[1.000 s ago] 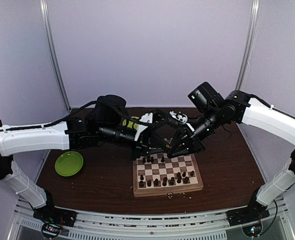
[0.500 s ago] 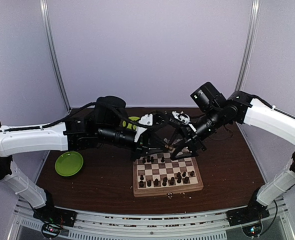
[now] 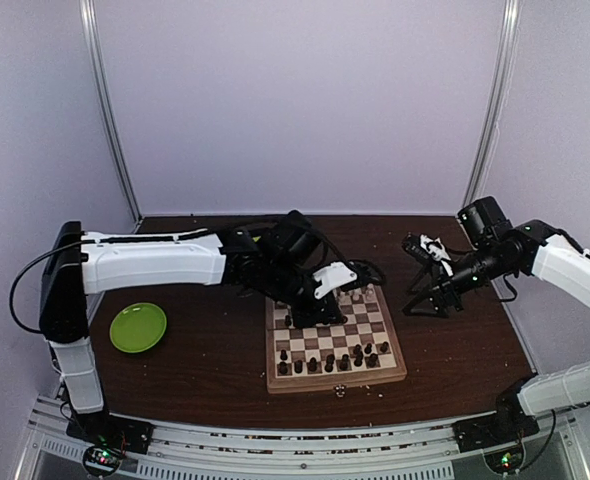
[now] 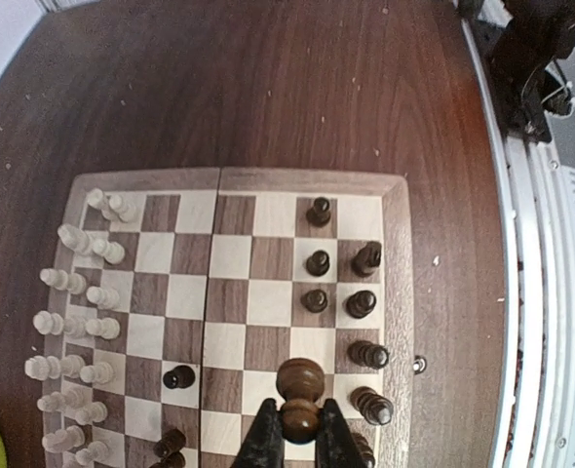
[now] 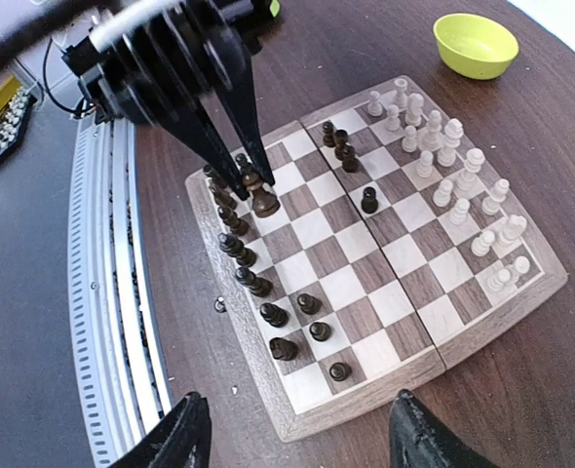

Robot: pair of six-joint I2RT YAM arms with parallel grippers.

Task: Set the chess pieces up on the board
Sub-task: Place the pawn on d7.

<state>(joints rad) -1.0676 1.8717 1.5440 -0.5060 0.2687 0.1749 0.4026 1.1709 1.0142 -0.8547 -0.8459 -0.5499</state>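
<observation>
The board [image 3: 337,384] lies in the middle of the table, with cream chess pieces [image 4: 73,322] along its far rows and dark chess pieces [image 4: 361,302] along its near rows. One dark pawn [image 4: 178,376] stands alone mid-board. My left gripper [image 4: 300,434] is shut on a dark pawn [image 4: 300,382] low over the dark side; the right wrist view shows that pawn [image 5: 264,202] beside the dark rows. Whether it touches the board I cannot tell. My right gripper [image 5: 297,448] is open and holds nothing, off the board's right side [image 3: 430,305].
A lime-green plate [image 3: 138,327] sits at the left of the table. A lime-green bowl [image 5: 476,44] stands behind the board. The metal rail [image 4: 531,244] runs along the near table edge. A small metal bit [image 4: 419,365] lies beside the board's rim.
My right gripper has opened and drawn back to the right, off the board. My left arm has come down from high above the board and now holds the dark pawn over it.
</observation>
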